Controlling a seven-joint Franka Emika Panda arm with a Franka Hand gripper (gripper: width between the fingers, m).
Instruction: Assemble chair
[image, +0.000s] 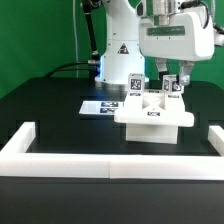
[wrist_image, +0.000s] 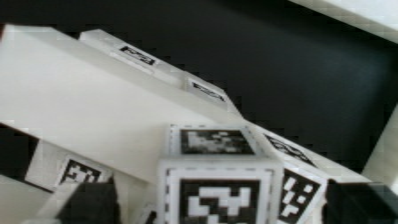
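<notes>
The chair's flat slab (image: 152, 122) lies on a white block on the black table, with a frame piece on top. Two square tagged posts stand on it: one at the exterior view's left (image: 136, 88), one at the right (image: 172, 92). My gripper (image: 172, 82) comes down from above, and its fingers (image: 160, 72) are opening around the top of the right post. In the wrist view this post (wrist_image: 222, 165) fills the space between the dark fingers (wrist_image: 86, 205), at my gripper (wrist_image: 222, 216). The slab (wrist_image: 107, 90) stretches away behind it, with tags along its edge.
The marker board (image: 100, 106) lies flat on the table, at the exterior view's left of the chair. A long white rail (image: 110, 150) borders the table's front and sides. The robot's base (image: 118, 45) stands behind, before a green curtain.
</notes>
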